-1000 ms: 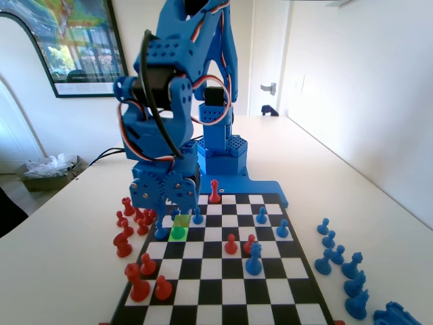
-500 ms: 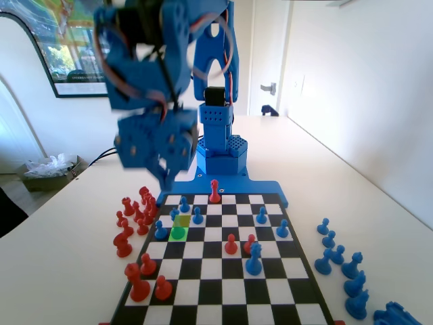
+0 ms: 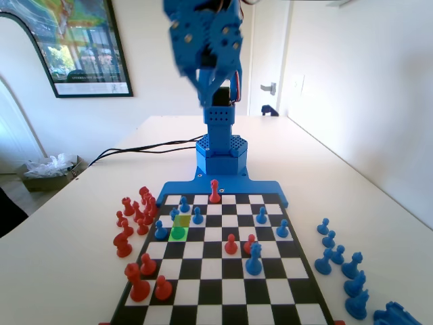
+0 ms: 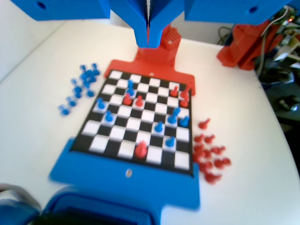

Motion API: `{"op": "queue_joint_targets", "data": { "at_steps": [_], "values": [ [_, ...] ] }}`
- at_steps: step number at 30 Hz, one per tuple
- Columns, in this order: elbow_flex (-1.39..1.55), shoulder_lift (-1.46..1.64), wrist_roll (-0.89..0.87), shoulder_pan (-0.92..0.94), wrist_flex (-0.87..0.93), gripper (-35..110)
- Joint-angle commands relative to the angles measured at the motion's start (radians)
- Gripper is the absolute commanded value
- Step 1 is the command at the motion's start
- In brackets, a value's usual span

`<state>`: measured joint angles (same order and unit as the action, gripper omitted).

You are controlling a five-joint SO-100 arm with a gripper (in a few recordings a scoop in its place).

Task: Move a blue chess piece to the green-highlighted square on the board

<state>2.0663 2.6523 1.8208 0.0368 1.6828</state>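
Claw (image 4: 148,40) sits high above the board (image 3: 223,308), jaws pressed together with nothing between them in the wrist view. In the fixed view I see it blurred near the top edge (image 3: 205,84), over the arm's base.

Green-highlighted square (image 3: 178,233) lies on the board's left side in the fixed view, second column in from the left edge, a few rows from the arm's end. Blue chess piece (image 3: 178,227) stands on it, upright; it looks tinted green there, so I can't judge its colour cleanly. Duller olive square (image 3: 181,221) is the next one toward the arm, touching the bright square's far edge.

Other blue pawns near the green-highlighted square: one (image 3: 161,230) just left of it, three beyond it toward the arm. Taller blue piece (image 3: 254,258) stands well to its right and nearer the camera. Red pawn (image 3: 231,244) is between them.

Red pieces (image 3: 134,217) cluster on the worktop (image 3: 61,257) left of the board, level with the green-highlighted square.
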Motion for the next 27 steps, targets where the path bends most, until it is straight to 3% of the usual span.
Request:
{"op": "queue_joint_targets", "data": {
  "at_steps": [1, 27],
  "values": [
    [0.026, 0.098, -0.006, -0.006, 0.009, 1],
    [0.110, 0.402, -0.055, -0.006, -0.107, 2]
  ]
}}
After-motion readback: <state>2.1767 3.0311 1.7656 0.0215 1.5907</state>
